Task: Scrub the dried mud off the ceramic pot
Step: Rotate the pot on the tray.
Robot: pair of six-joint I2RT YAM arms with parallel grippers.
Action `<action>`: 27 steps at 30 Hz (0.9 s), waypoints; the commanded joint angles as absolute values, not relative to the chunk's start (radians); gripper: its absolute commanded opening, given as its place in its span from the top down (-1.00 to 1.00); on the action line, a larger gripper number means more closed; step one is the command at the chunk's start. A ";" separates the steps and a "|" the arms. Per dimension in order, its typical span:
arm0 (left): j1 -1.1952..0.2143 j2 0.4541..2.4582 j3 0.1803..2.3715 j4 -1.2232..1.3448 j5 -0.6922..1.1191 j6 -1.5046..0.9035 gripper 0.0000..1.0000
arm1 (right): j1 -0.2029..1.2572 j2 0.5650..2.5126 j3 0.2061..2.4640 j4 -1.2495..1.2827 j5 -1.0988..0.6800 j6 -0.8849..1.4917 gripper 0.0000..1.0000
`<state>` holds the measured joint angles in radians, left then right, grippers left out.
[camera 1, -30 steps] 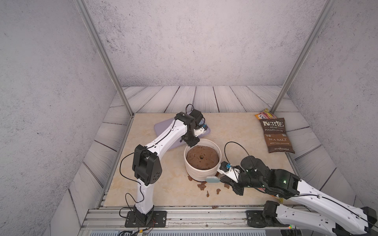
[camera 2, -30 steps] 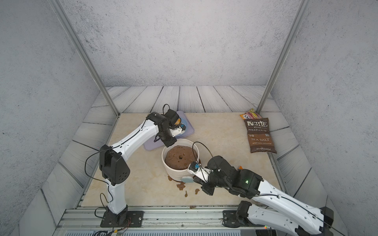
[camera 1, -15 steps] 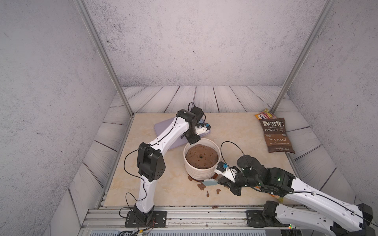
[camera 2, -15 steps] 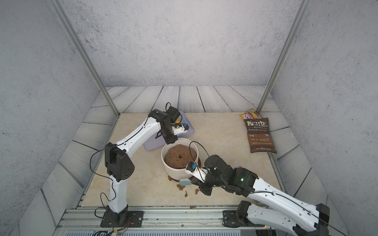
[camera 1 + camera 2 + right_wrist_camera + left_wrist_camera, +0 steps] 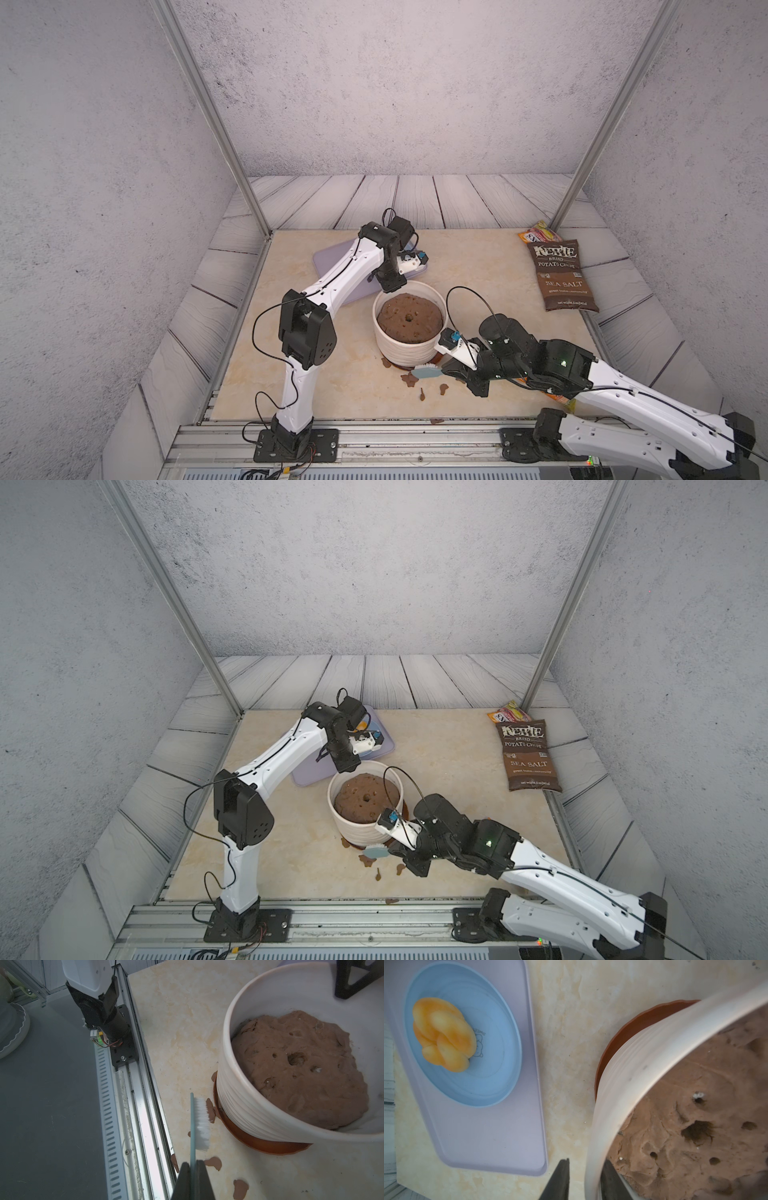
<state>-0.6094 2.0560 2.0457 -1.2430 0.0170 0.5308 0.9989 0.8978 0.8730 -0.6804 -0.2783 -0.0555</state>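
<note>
One pot (image 5: 409, 351), saucer (image 5: 259, 1145), brush (image 5: 426, 371), tray (image 5: 488, 1136) and plate (image 5: 492, 1080) each; three snack bags (image 5: 561, 276); at least five mud flakes (image 5: 444, 388).

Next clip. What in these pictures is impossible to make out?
ceramic pot: wall facing away, both top views, hidden by the pot itself.
snack packet, top views: label partly covered by the chips bag.
brush, right wrist view: handle end hidden inside the right gripper.
left gripper, left wrist view: fingers cut off by the picture edge.

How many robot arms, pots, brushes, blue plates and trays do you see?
robot arms: 2
ceramic pot: 1
brush: 1
blue plate: 1
tray: 1
Total: 6
</note>
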 commanded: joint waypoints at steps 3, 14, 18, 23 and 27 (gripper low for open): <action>-0.604 2.037 2.063 -1.261 -0.002 0.516 -0.09 | 0.995 0.896 0.884 -0.690 -0.284 -0.061 1.00; -0.601 1.970 2.060 -1.257 0.015 0.450 -0.42 | 0.991 0.885 0.892 -0.680 -0.290 -0.051 1.00; -0.598 1.904 2.023 -1.217 0.027 0.422 -0.66 | 0.977 0.854 0.888 -0.663 -0.285 -0.026 1.00; -0.583 1.804 1.941 -1.151 -0.007 0.384 -0.96 | 0.958 0.786 0.895 -0.641 -0.194 0.025 1.00; -0.547 1.750 1.899 -1.124 -0.051 0.316 -0.96 | 0.951 0.719 0.915 -0.660 -0.095 0.057 1.00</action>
